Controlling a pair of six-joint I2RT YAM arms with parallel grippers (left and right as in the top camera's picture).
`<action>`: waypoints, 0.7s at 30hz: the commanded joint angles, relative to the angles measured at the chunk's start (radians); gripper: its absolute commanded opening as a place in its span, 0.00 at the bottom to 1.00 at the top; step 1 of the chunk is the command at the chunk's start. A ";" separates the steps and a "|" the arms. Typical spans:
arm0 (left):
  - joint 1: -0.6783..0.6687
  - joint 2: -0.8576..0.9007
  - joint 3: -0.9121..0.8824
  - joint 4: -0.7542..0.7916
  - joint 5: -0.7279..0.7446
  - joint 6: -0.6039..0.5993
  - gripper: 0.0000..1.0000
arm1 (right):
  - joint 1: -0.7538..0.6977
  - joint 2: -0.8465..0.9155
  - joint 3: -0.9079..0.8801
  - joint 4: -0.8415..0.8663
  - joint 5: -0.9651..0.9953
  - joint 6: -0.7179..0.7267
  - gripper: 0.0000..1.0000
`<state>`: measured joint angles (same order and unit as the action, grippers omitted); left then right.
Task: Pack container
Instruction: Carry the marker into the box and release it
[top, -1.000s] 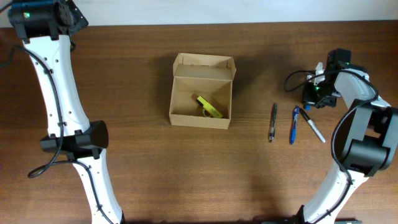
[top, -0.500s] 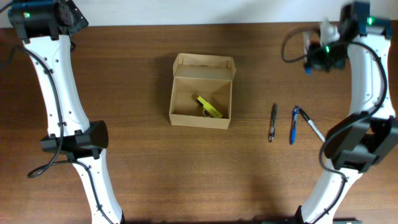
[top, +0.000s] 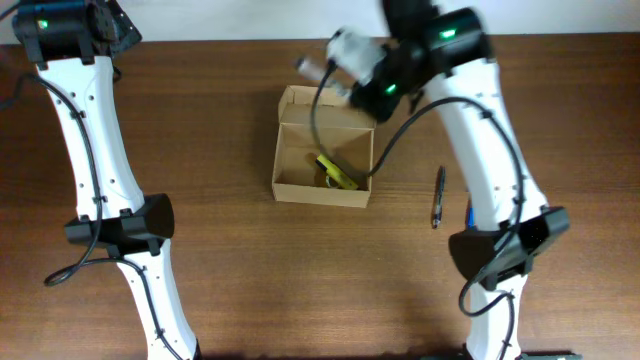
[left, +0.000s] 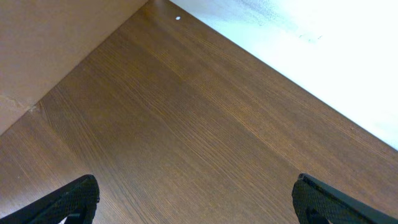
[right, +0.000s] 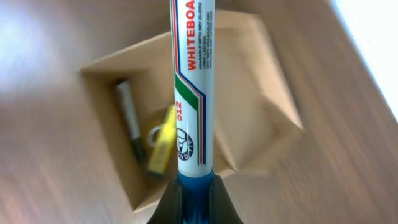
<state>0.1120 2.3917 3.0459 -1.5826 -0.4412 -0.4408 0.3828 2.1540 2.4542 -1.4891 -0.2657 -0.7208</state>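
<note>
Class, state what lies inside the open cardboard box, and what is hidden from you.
Inside the container: a yellow item and a grey pen-like stick. The whiteboard marker in the right end effector covers part of the floor.

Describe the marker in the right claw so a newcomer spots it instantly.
Find the open cardboard box mid-table; the right claw hangs over it gripping the marker. White barrel, red lettering, blue end, unlike the dark stick and yellow item inside the box.

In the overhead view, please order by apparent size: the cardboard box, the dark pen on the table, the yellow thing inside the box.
1. cardboard box, clearly largest.
2. dark pen and yellow thing: too alike to rank; the pen looks longer, the yellow thing wider.
</note>
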 joint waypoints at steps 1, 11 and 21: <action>0.007 -0.034 -0.005 -0.001 -0.001 0.009 1.00 | 0.036 0.040 -0.093 0.006 -0.007 -0.200 0.04; 0.007 -0.034 -0.005 -0.002 0.000 0.009 1.00 | 0.033 0.089 -0.426 0.190 -0.001 -0.180 0.04; 0.007 -0.034 -0.005 -0.001 -0.001 0.009 1.00 | 0.035 0.128 -0.539 0.295 0.000 -0.044 0.04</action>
<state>0.1120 2.3917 3.0459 -1.5826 -0.4412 -0.4408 0.4194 2.2738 1.9190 -1.2018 -0.2604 -0.8135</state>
